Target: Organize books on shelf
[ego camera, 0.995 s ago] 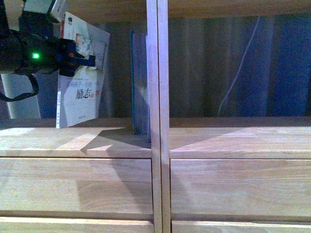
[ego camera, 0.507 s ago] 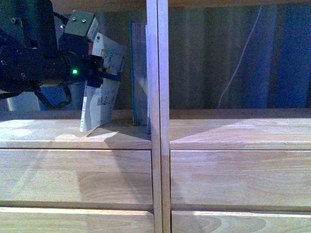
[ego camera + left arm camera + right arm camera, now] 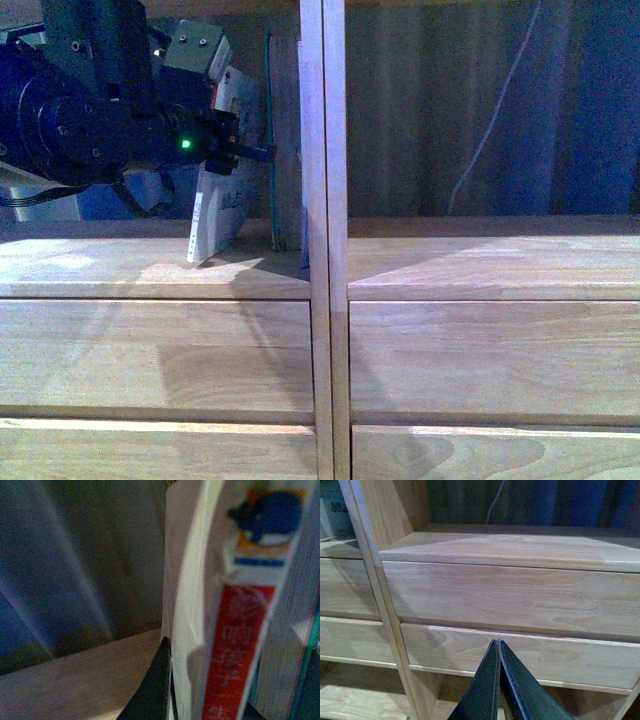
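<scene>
Standing tilted in the bookcase's (image 3: 322, 250) left compartment, the paperback (image 3: 222, 205) is clamped by the left end effector (image 3: 238, 152), its upper part hidden behind the arm. The teal book (image 3: 285, 150) stands upright against the central divider, top in view. The right end effector (image 3: 498, 690), fingers pressed together, faces the drawer fronts (image 3: 510, 597). Cover lettering is partly readable.
</scene>
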Controlling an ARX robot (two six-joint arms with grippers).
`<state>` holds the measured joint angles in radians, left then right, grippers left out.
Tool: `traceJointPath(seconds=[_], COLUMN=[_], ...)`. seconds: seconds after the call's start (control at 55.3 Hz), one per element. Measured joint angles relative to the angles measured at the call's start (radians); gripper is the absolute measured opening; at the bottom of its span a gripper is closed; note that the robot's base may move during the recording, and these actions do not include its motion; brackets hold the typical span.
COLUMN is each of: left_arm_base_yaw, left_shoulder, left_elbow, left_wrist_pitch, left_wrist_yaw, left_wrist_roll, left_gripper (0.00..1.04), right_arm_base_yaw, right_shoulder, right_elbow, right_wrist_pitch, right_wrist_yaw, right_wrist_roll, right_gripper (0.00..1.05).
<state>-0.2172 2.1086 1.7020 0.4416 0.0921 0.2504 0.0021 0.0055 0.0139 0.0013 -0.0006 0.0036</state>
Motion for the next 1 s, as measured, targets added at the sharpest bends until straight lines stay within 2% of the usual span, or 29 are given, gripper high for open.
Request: traceJointPath(seconds=[0.109, 0.145, 0.398, 0.47, 0.724, 0.995], left_arm_base_yaw=[-0.005, -0.005, -0.005, -0.004, 0.005, 0.036], left_shoulder=[0.006, 0.006, 0.018, 0.018, 0.011, -0.085], left_elbow=[0.012, 0.014, 0.026, 0.028, 0.027, -0.049], left_wrist_pitch=[-0.019, -0.024, -0.039, -0.043, -0.057, -0.12], left_wrist_yaw=[-0.008, -0.01, -0.023, -0.023, -0.016, 0.056], left_wrist_roll=[0.0, -0.001, 0.0, -0.004, -0.038, -0.118], left_gripper=[0.07, 0.1, 0.48, 0.62, 0.98, 0.97], right_arm_base_yaw=[0.0, 0.0, 0.0, 0.0, 0.0, 0.0], right_shoulder=[0.0, 0.0, 0.0, 0.0, 0.0, 0.0], right_elbow=[0.0, 0.0, 0.0, 0.0, 0.0, 0.0], right_wrist_pitch=[0.0, 0.0, 0.0, 0.0, 0.0, 0.0], right_wrist_yaw=[0.0, 0.0, 0.0, 0.0, 0.0, 0.0], right_wrist_roll=[0.0, 0.0, 0.0, 0.0, 0.0, 0.0], right_gripper=[0.03, 0.03, 0.03, 0.03, 0.03, 0.03])
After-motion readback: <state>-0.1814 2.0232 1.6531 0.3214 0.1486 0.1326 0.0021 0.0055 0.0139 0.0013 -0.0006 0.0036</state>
